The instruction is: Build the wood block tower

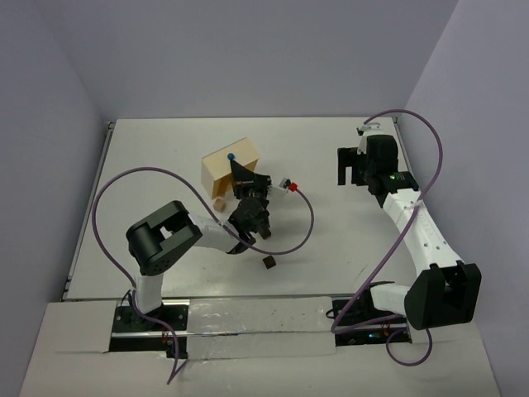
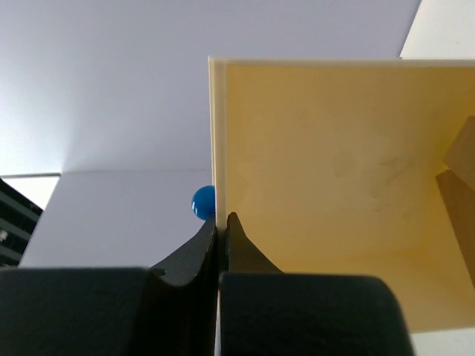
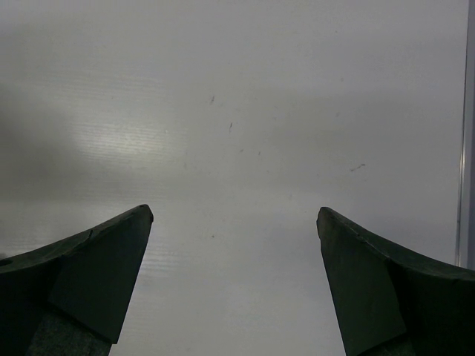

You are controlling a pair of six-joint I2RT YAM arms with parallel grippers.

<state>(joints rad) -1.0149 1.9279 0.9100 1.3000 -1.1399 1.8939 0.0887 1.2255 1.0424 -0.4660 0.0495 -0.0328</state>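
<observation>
left gripper (image 2: 220, 220): jaws nearly together at the pale board (image 2: 334, 185) edge, pinch unclear | right gripper (image 3: 234, 211): wide, empty, over table (image 3: 237, 111), well apart | tan wood cube (image 1: 219, 203): just left of left gripper, beside board | dark wood cube (image 1: 269, 262): nearer the bases | tower: none in view | left arm nearer both

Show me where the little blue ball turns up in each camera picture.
Top external: blue ball left of centre, at the board's top edge.
Left wrist: ball centre-left, peeking from behind the board's left edge.
Right wrist: not in it.
Shared landmark: the board.
</observation>
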